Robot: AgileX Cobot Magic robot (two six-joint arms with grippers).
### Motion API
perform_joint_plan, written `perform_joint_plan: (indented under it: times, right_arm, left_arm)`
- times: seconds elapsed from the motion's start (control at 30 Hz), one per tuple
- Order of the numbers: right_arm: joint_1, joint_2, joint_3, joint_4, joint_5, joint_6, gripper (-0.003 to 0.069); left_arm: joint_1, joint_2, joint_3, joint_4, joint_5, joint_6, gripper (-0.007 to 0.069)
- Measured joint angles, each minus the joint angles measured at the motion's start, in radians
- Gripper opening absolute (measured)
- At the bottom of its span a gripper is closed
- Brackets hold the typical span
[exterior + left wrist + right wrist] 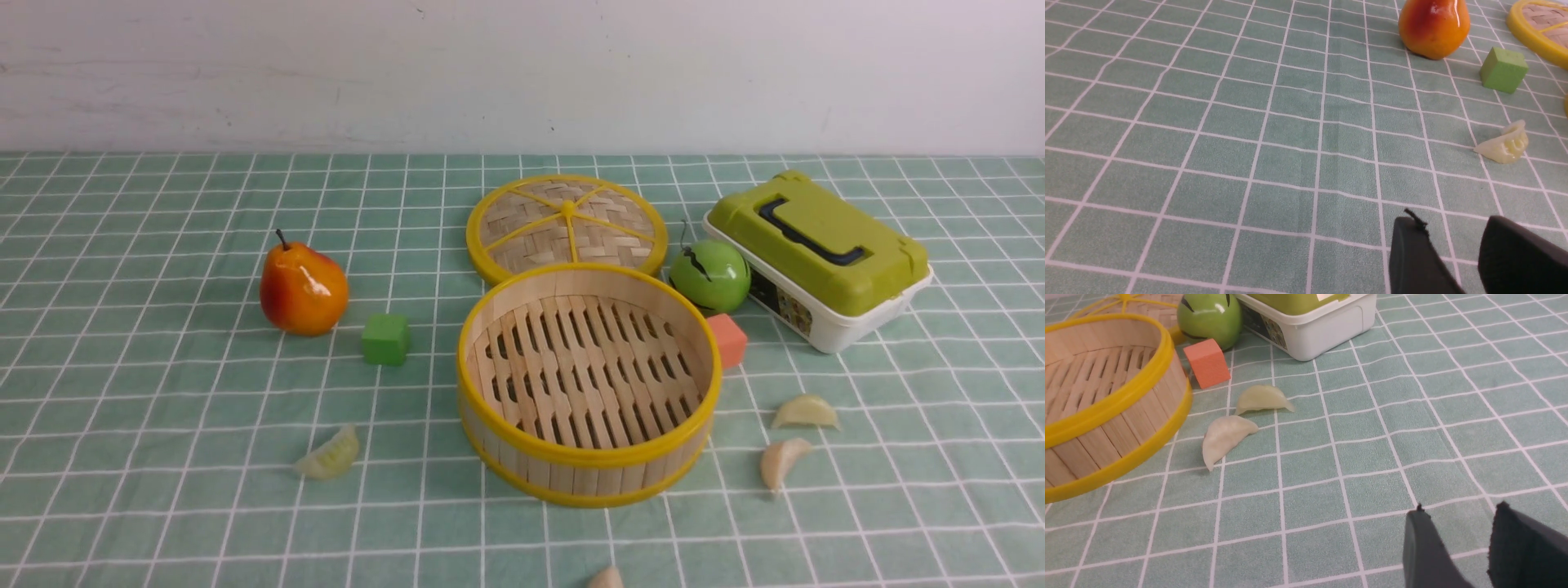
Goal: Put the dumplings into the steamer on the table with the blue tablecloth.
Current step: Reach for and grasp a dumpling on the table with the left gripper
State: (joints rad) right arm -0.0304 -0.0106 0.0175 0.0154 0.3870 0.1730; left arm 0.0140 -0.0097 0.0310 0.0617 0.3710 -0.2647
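Before me the steamer (571, 478) stands, lid (566, 224) behind it, one dumpling (330, 454) to its left, two dumplings (804, 411) (782, 461) right, another dumpling (606, 578) nearest me.

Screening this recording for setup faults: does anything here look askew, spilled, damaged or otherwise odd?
Nothing looks damaged or spilled. The steamer stands upright and empty, its lid flat on the cloth behind it. Four dumplings lie loose around it, one cut off by the front view's lower edge.
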Motion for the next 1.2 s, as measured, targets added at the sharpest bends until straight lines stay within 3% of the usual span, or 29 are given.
perform_joint_plan:
  times: [0.37, 0.43, 0.57, 0.63, 0.77, 0.97, 1.1, 1.2]
  right_arm:
    - [0.000, 0.000, 0.000, 0.012, -0.010, 0.005, 0.0239]
    - [0.000, 0.000, 0.001, 0.102, -0.022, 0.052, 0.0239]
    - [0.000, 0.000, 0.009, 0.449, -0.041, 0.275, 0.0239]
    - [0.000, 0.000, 0.009, 0.601, -0.045, 0.351, 0.0239]
    - [0.000, 0.000, 0.009, 0.691, -0.061, 0.385, 0.0239]
    - [0.000, 0.000, 0.009, 0.680, -0.062, 0.290, 0.0239]
    - [0.000, 0.015, -0.078, 0.670, -0.010, 0.039, 0.0217]
    - [0.000, 0.125, -0.191, 0.654, -0.002, -0.113, 0.0141]
  left_arm:
    - [0.000, 0.000, 0.000, -0.015, -0.015, -0.017, 0.0238]
    - [0.000, 0.000, 0.000, -0.153, -0.048, -0.124, 0.0238]
    - [0.000, 0.000, 0.000, -0.568, -0.089, -0.431, 0.0238]
    - [0.000, 0.000, 0.000, -0.686, -0.093, -0.514, 0.0238]
    - [0.000, 0.000, 0.000, -0.760, -0.105, -0.553, 0.0238]
    - [0.000, 0.000, -0.006, -0.804, -0.065, -0.509, 0.0238]
    - [0.000, 0.000, -0.134, -0.799, 0.051, -0.196, 0.0238]
    - [0.000, 0.042, -0.237, -0.748, 0.119, -0.070, 0.0207]
